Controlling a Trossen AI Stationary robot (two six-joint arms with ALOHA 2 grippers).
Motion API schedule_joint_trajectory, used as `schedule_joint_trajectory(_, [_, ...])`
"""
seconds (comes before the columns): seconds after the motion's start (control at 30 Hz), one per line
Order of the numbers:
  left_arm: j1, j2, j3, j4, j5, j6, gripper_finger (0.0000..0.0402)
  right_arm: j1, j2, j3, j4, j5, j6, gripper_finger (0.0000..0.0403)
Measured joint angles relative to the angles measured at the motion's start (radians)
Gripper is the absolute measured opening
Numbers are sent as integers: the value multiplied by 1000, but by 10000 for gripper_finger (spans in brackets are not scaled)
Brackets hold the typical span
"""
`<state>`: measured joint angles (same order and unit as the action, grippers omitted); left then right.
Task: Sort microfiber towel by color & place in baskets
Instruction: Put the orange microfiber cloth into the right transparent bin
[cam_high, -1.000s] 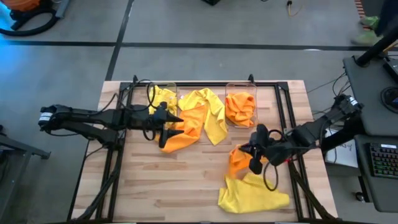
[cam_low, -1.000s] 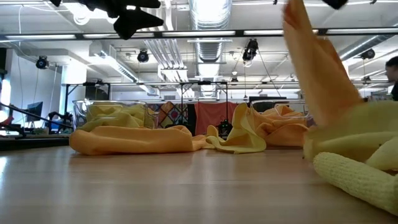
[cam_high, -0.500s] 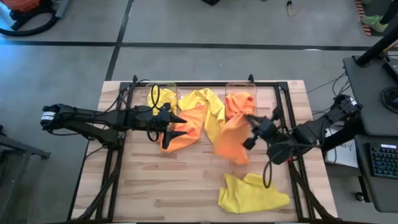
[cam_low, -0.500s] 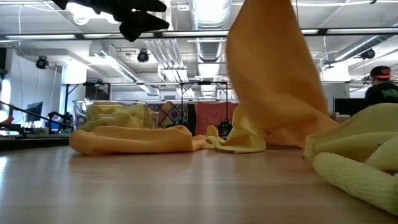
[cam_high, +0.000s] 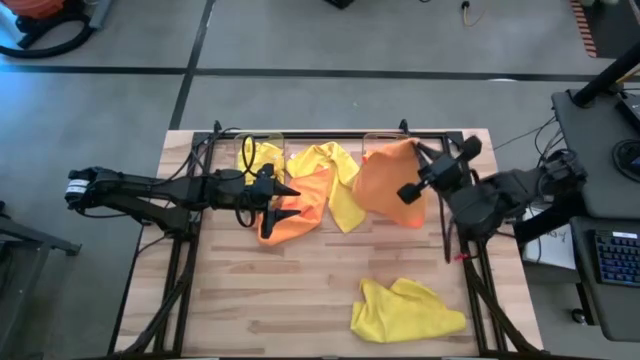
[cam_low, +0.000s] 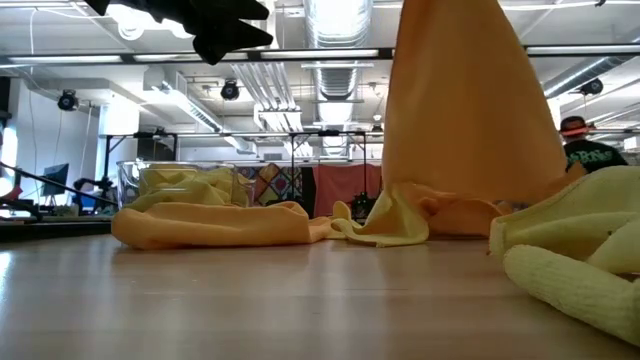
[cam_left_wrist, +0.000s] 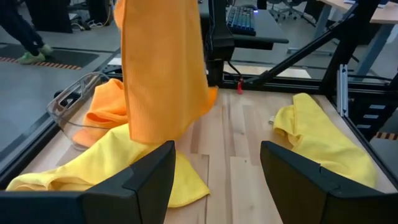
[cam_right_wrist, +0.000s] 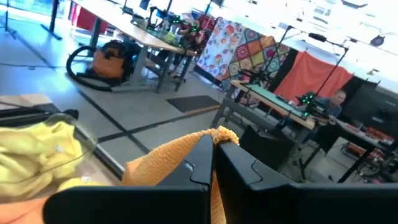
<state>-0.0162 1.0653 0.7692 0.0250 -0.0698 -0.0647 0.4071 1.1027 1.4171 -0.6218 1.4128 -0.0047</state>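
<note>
Right gripper (cam_high: 412, 190) is up over the back right of the table (cam_high: 300, 300), fingers pressed together on the top edge of an orange towel (cam_high: 385, 180) that hangs down above the right basket (cam_high: 368, 140). Only the right wrist view shows the pinch itself: cloth bunched between the two dark fingers (cam_right_wrist: 193, 171). The left wrist view gives what the top view can't: the towel hangs as a long flat sheet, its lower end near the clear basket, which already holds crumpled orange cloth (cam_left_wrist: 106, 102). Whether the hanging end touches the basket, can't tell. Left gripper (cam_high: 282, 200) hovers over the orange towel lying flat (cam_high: 300, 215) mid-left, fingers spread, nothing between them. Left basket (cam_high: 250, 150) at the back holds yellow cloth, seen through its wall in the low view. A yellow towel (cam_high: 335, 180) lies draped between the two baskets, another yellow towel (cam_high: 405, 310) crumpled at front right, well apart from both grippers. The low view also shows a person (cam_low: 590, 155) in the room behind.
</note>
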Motion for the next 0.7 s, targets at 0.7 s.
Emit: schedule_joint_trajectory(0.7, [0,-1,0,2,-1,4,220,-339,19,99,570,-320,-636,8])
